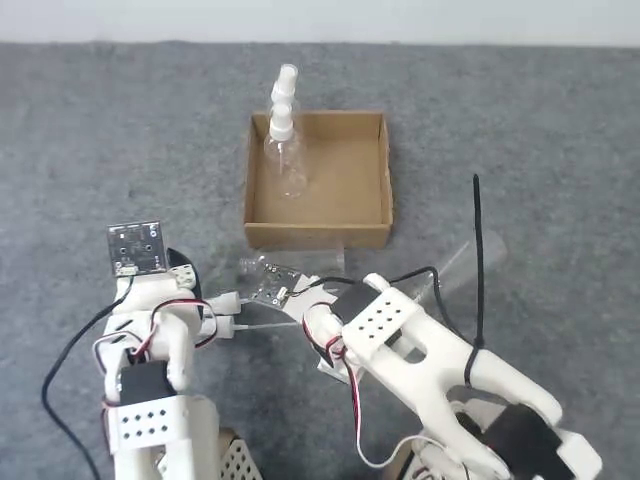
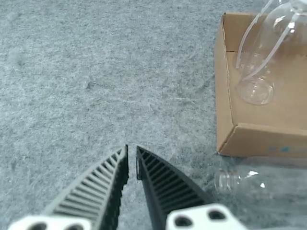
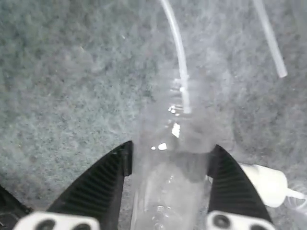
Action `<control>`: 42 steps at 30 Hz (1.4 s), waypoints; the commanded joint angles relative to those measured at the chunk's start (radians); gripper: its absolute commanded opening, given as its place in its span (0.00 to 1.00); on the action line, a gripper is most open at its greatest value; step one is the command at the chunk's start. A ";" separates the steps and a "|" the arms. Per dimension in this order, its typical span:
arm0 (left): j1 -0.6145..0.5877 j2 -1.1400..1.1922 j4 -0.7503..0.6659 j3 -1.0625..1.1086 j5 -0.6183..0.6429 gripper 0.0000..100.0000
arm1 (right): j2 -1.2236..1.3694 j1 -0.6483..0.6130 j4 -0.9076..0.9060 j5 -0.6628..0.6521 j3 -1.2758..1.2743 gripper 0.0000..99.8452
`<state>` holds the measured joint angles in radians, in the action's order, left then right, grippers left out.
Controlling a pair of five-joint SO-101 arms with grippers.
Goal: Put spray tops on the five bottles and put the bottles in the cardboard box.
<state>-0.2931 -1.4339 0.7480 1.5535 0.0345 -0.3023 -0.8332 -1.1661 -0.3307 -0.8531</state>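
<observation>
Right gripper [image 3: 170,148] is closing on a bottle [image 3: 170,120] near the box [image 1: 318,236]; left gripper [image 2: 132,151], pressed together, holds nothing. Hold the bottle steady (a tube [image 3: 175,43] seems to enter its neck), then seat the top squarely.

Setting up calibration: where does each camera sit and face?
High view: overhead, looking down on left arm, right arm and box.
Left wrist view: behind its shut end effector, facing carpet and box.
Right wrist view: behind its end effector, facing the bottle between its jaws.
High and left wrist views share the box.
</observation>
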 commanded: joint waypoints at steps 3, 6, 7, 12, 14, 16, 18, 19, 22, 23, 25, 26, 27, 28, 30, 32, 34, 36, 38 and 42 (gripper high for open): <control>-0.003 -0.015 -0.029 -0.008 -0.009 0.03 | -0.012 -0.007 -0.096 0.014 0.138 0.12; -0.003 -0.015 -0.029 -0.008 -0.009 0.03 | -0.012 -0.007 -0.107 0.014 0.152 0.09; -0.003 -0.015 -0.029 -0.008 -0.009 0.03 | -0.012 -0.007 -0.107 0.014 0.153 0.08; -0.003 -0.015 -0.029 -0.008 -0.009 0.03 | -0.039 -0.005 -0.111 0.012 0.153 0.04; -0.003 -0.015 -0.029 -0.008 -0.009 0.03 | -0.090 -0.005 -0.139 0.012 0.153 0.04; -0.003 -0.015 -0.031 -0.008 -0.009 0.03 | -0.163 -0.005 -0.176 0.012 0.153 0.04; -0.003 -0.015 -0.031 -0.008 -0.009 0.03 | -0.245 -0.005 -0.203 0.012 0.152 0.04; -0.003 -0.015 -0.031 -0.008 -0.009 0.03 | -0.283 -0.005 -0.213 0.012 0.149 0.04; -0.003 -0.015 -0.031 -0.008 -0.009 0.03 | -0.372 -0.005 -0.246 0.014 0.149 0.04; -0.003 -0.015 -0.031 -0.008 -0.009 0.03 | -0.398 -0.005 -0.257 0.014 0.149 0.04; -0.003 -0.015 -0.031 -0.008 -0.009 0.03 | -0.450 -0.005 -0.275 0.014 0.149 0.04; -0.003 -0.015 -0.031 -0.008 -0.009 0.03 | -0.473 -0.005 -0.283 0.014 0.152 0.04; -0.003 -0.015 -0.031 -0.008 -0.009 0.03 | -0.498 -0.005 -0.289 0.014 0.153 0.04; -0.003 -0.015 -0.031 -0.008 -0.009 0.03 | -0.522 -0.005 -0.291 0.014 0.153 0.04; -0.003 -0.015 -0.031 -0.008 -0.009 0.03 | -0.573 -0.005 -0.291 0.014 0.153 0.04; -0.003 -0.015 -0.031 -0.008 -0.009 0.03 | -0.625 -0.005 -0.288 0.014 0.155 0.04; -0.003 -0.015 -0.031 -0.008 -0.009 0.03 | -0.679 -0.007 -0.285 0.014 0.160 0.04; -0.003 -0.015 -0.031 -0.008 -0.009 0.03 | -0.727 -0.007 -0.285 0.015 0.183 0.04; -0.003 -0.015 -0.031 -0.008 -0.009 0.03 | -0.763 -0.007 -0.285 0.051 0.215 0.04; -0.003 -0.015 -0.031 -0.008 -0.009 0.03 | -0.789 -0.010 -0.285 0.100 0.285 0.04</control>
<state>-0.2931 -1.4339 0.7480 1.5535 0.0345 -1.0434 -0.8347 -1.4500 -0.2785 -0.6859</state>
